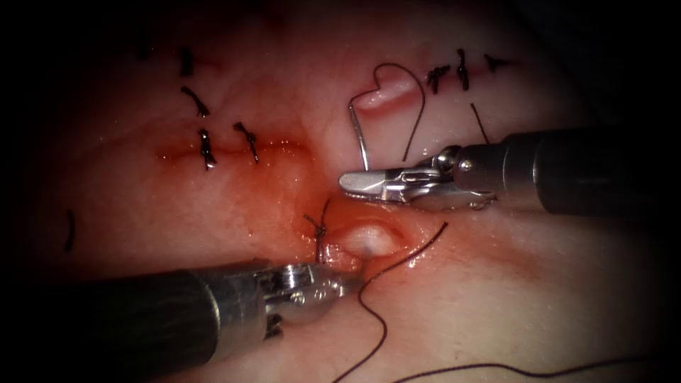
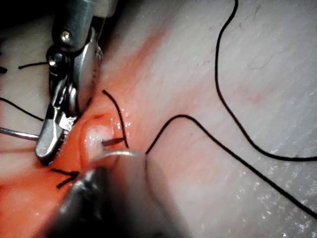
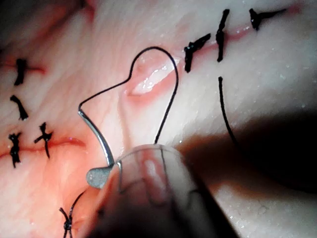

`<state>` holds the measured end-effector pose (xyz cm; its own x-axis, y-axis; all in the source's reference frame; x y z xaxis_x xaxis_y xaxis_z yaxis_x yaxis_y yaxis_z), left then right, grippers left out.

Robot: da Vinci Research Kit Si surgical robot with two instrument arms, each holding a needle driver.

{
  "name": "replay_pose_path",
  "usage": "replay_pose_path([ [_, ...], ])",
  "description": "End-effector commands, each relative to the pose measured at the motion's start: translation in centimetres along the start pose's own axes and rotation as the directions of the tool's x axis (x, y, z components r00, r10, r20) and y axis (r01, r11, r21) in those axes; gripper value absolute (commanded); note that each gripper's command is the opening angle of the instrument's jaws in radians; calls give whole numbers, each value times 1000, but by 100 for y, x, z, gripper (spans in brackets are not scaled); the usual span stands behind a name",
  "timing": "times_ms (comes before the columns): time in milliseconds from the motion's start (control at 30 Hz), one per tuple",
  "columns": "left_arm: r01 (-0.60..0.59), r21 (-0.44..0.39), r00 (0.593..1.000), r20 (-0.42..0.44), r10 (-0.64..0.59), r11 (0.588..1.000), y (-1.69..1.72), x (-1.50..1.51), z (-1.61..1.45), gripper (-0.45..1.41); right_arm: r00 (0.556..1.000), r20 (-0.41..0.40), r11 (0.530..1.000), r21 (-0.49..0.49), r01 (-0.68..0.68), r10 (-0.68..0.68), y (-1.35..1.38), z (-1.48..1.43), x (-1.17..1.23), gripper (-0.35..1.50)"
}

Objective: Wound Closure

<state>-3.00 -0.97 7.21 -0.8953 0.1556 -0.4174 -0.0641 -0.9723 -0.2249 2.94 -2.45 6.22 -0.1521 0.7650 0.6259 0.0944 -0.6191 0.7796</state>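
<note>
The right arm's slim silver claw (image 1: 355, 182) is clamped shut on the thin curved steel needle (image 1: 360, 138), gripping it near one end. The rest of the curve rises free above the pale pink pork tissue (image 1: 539, 284), not in it, on the far side of the cut. Dark thread (image 1: 410, 92) trails from the needle's upper end in a loop. The left arm's claw (image 1: 340, 284) presses against the tissue beside the small knotted stitch (image 1: 319, 230); I cannot tell whether it is open.
</note>
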Motion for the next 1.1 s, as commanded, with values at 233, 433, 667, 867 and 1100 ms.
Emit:
replay_pose_path([
  [233, -2, -5, 1000, 2, 2, 1000, -9, -1, -11, -6, 877, -195, 896, -15, 444, -439, -19, 11, 26, 135],
  [433, -2, -6, 1000, 2, 2, 1000, -8, -2, -13, -6, 672, -146, 686, -224, 692, -726, -45, -3, 54, 145],
  [667, -2, -5, 1000, 2, 2, 1000, -8, -2, -12, -6, 422, 53, 372, -381, 846, -905, -69, -8, 64, 146],
  [867, -2, -5, 1000, 2, 2, 1000, -8, -2, -13, -6, 309, 138, 218, -452, 865, -941, -76, -12, 65, 143],
  [1100, -1, -4, 1000, 3, 1, 1000, -7, -1, -12, -6, 265, 140, 160, -510, 845, -954, -108, -38, 78, 145],
])
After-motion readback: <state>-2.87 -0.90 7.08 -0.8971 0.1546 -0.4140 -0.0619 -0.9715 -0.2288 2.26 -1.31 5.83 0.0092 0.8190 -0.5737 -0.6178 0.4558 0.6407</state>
